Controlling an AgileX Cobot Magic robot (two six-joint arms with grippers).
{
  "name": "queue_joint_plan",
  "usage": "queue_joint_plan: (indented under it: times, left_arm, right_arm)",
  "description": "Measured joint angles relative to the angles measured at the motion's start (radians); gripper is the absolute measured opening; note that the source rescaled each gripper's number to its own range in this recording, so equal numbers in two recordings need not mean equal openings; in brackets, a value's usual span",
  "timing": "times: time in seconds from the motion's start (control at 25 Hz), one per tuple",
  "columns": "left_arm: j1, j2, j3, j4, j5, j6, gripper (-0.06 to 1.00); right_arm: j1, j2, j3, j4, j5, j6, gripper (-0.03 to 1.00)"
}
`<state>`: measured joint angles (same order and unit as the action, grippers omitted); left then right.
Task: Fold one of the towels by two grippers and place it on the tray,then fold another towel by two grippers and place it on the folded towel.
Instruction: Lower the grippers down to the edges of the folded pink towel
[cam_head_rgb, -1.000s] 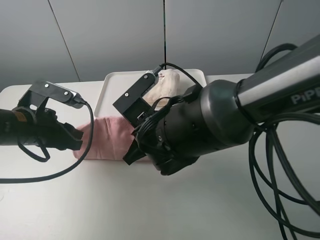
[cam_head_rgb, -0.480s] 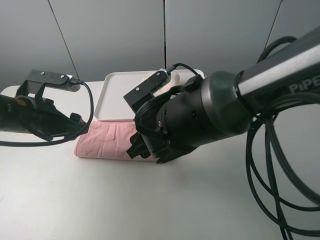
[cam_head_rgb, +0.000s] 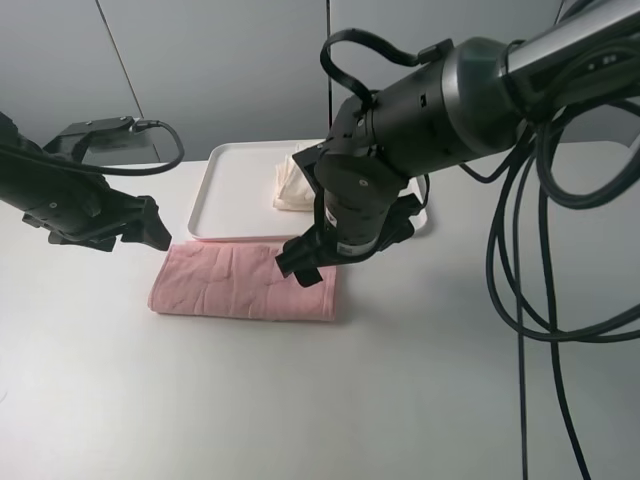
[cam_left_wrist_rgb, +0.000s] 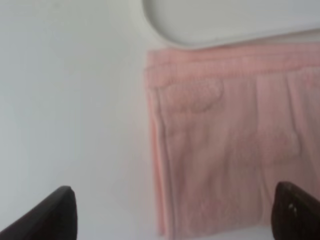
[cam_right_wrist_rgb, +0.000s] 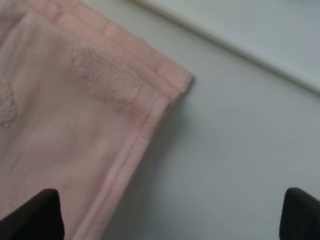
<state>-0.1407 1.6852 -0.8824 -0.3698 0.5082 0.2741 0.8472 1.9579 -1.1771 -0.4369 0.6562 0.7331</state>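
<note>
Holds the black claw-like left gripper and right gripper spread wide and empty, one above each short end of the pale pink terry cloth towel, apparently to pinch both ends together. Shows that towel as a flat, neat-edged band on the white desk, just before the flat white plastic tray that carries the folded cream terry towel at the desk's far edge.

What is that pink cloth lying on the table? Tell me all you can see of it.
It is a pale pink towel of soft, terry-looking cloth with a faint embossed pattern. It is folded into a long flat rectangle with layered hems at its ends. It lies flat on the white table, its far long edge against the rim of the white tray, or nearly so. Nothing grips it: the left hand and right hand hang open above its two ends.
</note>
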Motion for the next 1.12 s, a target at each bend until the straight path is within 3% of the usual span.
queue_joint_plan:
  times: [0.12,0.4,0.56,0.88,1.12]
  left_arm:
    - [0.000,0.059,-0.043,0.029,0.058,-0.052,1.00]
    - [0.000,0.113,-0.059,0.118,0.075,-0.123,0.99]
    - [0.000,0.145,-0.059,0.191,0.075,-0.179,0.99]
    - [0.000,0.184,-0.082,0.220,0.085,-0.214,0.99]
    - [0.000,0.247,-0.177,0.275,0.147,-0.263,0.99]
  right_arm:
    - [0.000,0.000,-0.033,0.069,0.045,-0.072,0.96]
    - [-0.007,0.000,-0.074,0.239,0.121,-0.249,0.96]
    - [-0.011,0.000,-0.084,0.272,0.126,-0.294,0.96]
    - [-0.062,0.000,-0.086,0.401,0.128,-0.395,0.96]
    - [-0.062,0.000,-0.086,0.426,0.128,-0.427,0.96]
